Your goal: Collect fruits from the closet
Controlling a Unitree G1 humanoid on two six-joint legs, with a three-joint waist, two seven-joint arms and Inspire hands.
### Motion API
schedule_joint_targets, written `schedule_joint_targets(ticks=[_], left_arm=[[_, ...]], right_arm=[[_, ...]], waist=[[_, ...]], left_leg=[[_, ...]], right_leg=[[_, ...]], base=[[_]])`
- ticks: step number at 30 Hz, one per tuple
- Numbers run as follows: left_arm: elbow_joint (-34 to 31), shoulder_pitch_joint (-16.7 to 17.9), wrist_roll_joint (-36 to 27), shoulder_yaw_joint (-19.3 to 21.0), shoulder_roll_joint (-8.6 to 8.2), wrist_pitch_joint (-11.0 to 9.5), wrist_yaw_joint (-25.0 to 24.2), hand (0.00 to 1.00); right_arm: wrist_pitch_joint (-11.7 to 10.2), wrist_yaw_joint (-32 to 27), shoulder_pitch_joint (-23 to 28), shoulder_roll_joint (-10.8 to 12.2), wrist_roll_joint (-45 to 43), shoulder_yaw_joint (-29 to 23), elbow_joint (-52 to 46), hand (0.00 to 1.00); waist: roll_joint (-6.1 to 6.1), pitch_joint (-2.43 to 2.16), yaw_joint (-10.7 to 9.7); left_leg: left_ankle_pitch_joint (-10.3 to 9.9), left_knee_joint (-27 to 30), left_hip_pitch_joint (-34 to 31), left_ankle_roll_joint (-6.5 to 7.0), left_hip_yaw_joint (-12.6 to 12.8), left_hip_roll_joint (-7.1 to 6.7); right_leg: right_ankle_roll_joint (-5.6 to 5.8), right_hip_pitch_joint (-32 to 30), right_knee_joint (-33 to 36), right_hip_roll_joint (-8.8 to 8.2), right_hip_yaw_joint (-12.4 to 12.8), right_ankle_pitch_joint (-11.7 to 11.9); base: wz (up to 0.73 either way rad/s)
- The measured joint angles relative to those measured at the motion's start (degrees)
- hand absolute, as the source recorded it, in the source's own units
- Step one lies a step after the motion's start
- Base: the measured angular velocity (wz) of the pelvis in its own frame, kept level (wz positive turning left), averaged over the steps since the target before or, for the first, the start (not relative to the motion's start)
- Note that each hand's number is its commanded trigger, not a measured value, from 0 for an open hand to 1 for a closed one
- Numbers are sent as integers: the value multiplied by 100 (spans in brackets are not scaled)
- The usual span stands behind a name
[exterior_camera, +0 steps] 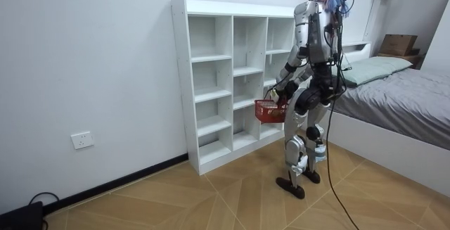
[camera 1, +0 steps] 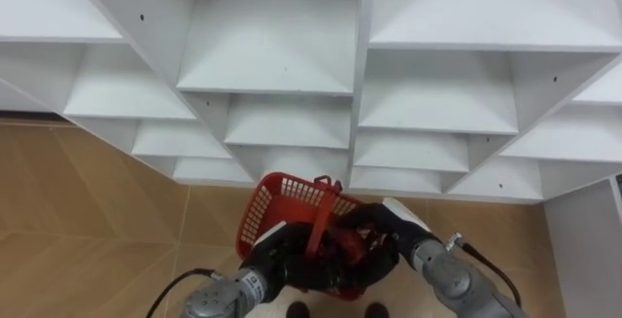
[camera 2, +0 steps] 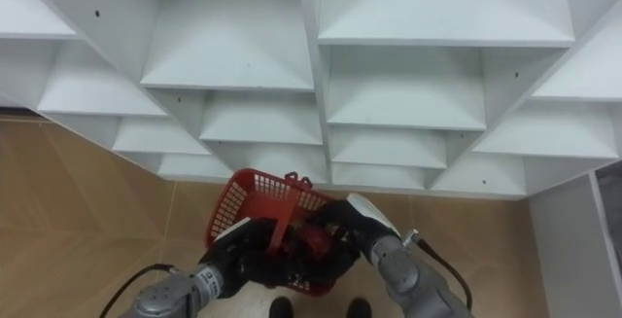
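A white closet (camera 1: pixel 282 65) of open shelves stands against the wall, with a bed (exterior_camera: pixel 401 96) just beside it. The robot stands close before the closet on the wooden floor (camera 1: pixel 87 221), holding a red basket (camera 1: pixel 287 201) at hip height. The left hand (camera 1: pixel 277 255) is curled round the basket's handle. The right hand (camera 1: pixel 374 223) reaches into the basket, and I cannot tell its grip or whether fruit lies inside.

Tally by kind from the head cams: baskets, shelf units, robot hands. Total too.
Red basket: 1
White shelf unit: 1
Robot hands: 2 (left robot hand, right robot hand), both at the basket
Total: 4
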Motion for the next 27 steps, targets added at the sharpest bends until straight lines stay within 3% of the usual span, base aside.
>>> schedule_joint_targets(ticks=[5,6,8,9,17,27], left_arm=[[1,-67,-61,14,-30,1,-94,100],[1,-104,-96,14,-40,2,-96,100],[2,-147,-108,9,-54,6,-106,100],[2,-160,-109,8,-60,9,-108,100],[8,-162,-107,12,-129,219,-140,100],[12,-166,-111,5,-129,262,-172,100]], right_arm=[[3,-115,-147,29,14,4,2,100],[15,-152,-179,30,15,4,4,80],[54,-231,-211,42,24,4,4,20],[65,-292,-222,46,26,4,4,0],[194,-458,-236,151,154,1,20,0],[240,-434,-272,270,153,19,243,0]], waist=[[36,20,12],[36,20,8],[36,20,8],[35,20,8],[33,19,5],[31,18,-3]], left_leg=[[0,-26,1,0,0,4],[0,-28,0,0,0,3],[0,-28,1,0,0,2],[0,-28,2,0,0,-1],[1,-23,4,-1,2,0],[3,-13,16,-2,-3,3]], right_leg=[[0,-11,8,7,-3,0],[0,-10,9,8,-1,0],[0,-1,4,8,-2,0],[0,1,2,5,-2,0],[0,6,-8,7,0,0],[3,37,-71,11,0,22]], base=[[0],[0],[0],[0],[0],[0]])
